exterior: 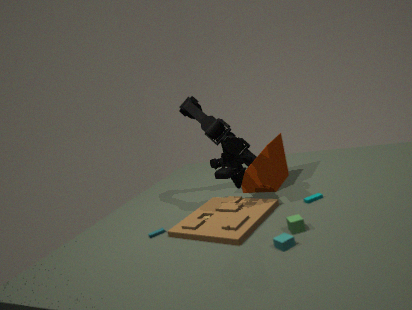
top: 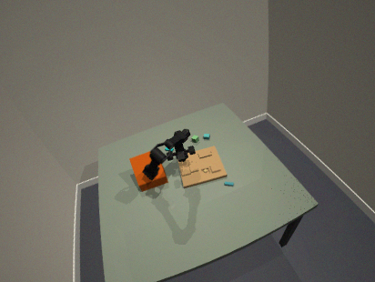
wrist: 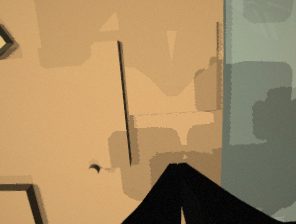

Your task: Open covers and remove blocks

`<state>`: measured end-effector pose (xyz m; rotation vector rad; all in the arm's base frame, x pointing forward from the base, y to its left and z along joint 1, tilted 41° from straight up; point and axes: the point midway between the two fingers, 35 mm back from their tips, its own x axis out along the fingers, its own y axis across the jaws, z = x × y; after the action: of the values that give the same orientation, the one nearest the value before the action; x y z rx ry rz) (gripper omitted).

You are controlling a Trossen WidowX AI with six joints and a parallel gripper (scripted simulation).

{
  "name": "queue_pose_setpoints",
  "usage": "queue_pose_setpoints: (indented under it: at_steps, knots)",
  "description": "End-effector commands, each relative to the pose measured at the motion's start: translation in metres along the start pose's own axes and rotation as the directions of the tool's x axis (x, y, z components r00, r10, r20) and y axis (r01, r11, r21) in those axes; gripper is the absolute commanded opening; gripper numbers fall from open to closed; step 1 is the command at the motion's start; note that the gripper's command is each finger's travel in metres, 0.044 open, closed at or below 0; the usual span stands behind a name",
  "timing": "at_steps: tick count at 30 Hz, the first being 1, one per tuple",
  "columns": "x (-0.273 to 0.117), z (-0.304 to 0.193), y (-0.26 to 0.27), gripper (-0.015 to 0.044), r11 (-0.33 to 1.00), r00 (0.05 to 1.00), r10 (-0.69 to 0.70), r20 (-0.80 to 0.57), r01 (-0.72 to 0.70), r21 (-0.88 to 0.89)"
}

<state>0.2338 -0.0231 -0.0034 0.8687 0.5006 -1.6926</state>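
The tan puzzle board (top: 205, 179) (exterior: 260, 207) (wrist: 75, 110) lies flat, with low wooden covers of the same colour on it. One cover (exterior: 235, 222) is near the board's right edge in the exterior view, another (exterior: 230, 206) near its far end. A pale yellow patch (top: 205, 170) (wrist: 5, 43) shows in a recess. A green cube (top: 195, 138) (exterior: 295, 223), a teal block (top: 207, 136) (exterior: 284, 242) and two thin teal bars (top: 228, 184) (exterior: 157, 233) (exterior: 313, 198) lie on the table clear of the board. My gripper (wrist: 177, 171) (exterior: 239, 186) is shut and empty, above the board's arm-side end.
An orange wedge-like block (top: 137, 169) (exterior: 270, 165) stands at the arm's base, beside the board. The green table (top: 136, 227) (exterior: 125, 270) extends around the board. The arm's shadow falls across the board and table.
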Motion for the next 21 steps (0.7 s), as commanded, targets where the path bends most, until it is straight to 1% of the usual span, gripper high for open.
queue_pose_setpoints:
  at_steps: [1, 21]
  knots:
    - [0.004, 0.000, -0.001, 0.0000, 1.000, 1.000, -0.004, -0.001, 0.004, -0.002]
    - [0.024, -0.001, -0.001, 0.0000, 1.000, 1.000, -0.004, -0.002, 0.004, -0.002]
